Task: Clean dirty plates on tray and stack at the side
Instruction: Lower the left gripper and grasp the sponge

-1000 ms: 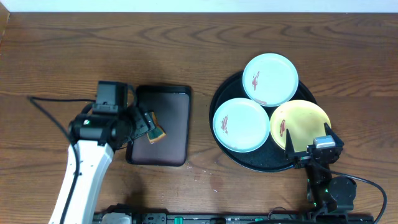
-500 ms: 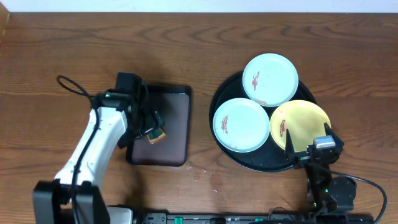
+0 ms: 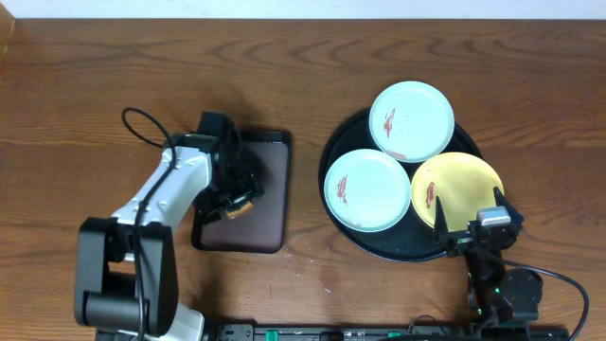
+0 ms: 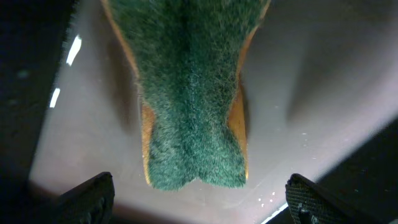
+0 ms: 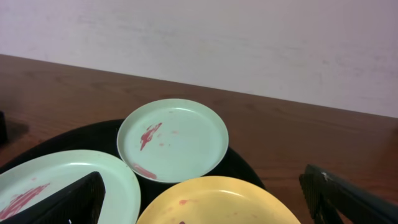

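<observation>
Left end effector: fingers spread wide, pointing down over the sponge. It holds nothing. In the left wrist view the sponge sits in the gap between the two fingertips, clear of both. Sponge is green fuzzy side up with an orange layer showing at its edges. It lies on the small dark rectangular tray, near that tray's middle. The rectangular tray is left of centre on the wooden desk. A black cable loops from the arm above the desk.

Right end effector: fingers wide apart, nothing between them. It sits at the near right rim of the round black tray, over the near edge of the yellow plate.

The dirty plates are all three on the round black tray, on the right half of the desk:
- pale blue plate at the far side, overhanging the tray's far rim
- second pale blue plate at the left
- yellow plate at the near right

The plates are crowded edge to edge. Each shows a red-brown smear. None of them sits on the bare desk, and none is stacked on another.
</observation>
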You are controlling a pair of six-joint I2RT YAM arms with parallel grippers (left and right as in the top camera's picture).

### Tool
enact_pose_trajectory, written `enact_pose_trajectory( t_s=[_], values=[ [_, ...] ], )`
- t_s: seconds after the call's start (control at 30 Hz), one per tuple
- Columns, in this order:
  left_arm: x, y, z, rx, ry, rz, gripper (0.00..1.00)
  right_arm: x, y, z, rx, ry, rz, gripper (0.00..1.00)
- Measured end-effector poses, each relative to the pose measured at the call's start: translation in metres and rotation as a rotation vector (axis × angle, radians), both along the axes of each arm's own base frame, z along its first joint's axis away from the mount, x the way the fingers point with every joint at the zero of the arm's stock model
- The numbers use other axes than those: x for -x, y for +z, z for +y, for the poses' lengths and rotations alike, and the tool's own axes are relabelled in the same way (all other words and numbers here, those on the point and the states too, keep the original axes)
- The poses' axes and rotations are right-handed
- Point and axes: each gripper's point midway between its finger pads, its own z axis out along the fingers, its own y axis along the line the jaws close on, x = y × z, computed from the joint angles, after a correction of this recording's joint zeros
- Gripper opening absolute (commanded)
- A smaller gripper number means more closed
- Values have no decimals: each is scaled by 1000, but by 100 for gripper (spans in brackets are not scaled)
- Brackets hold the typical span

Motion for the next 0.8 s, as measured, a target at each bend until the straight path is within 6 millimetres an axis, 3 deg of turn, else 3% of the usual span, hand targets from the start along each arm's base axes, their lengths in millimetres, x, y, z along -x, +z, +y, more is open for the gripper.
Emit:
enact_pose_trajectory(
  t_s=[0.3,0.53,0.8],
  values=[
    [0,-9,7,-50,21,18,86,0,0,0,0,0,0,99],
    [-21,-13,6,-45,50,-70,86,0,0,0,0,0,0,99],
    [-13,-21,7,-49,52,-57,86,0,0,0,0,0,0,99]
  ],
)
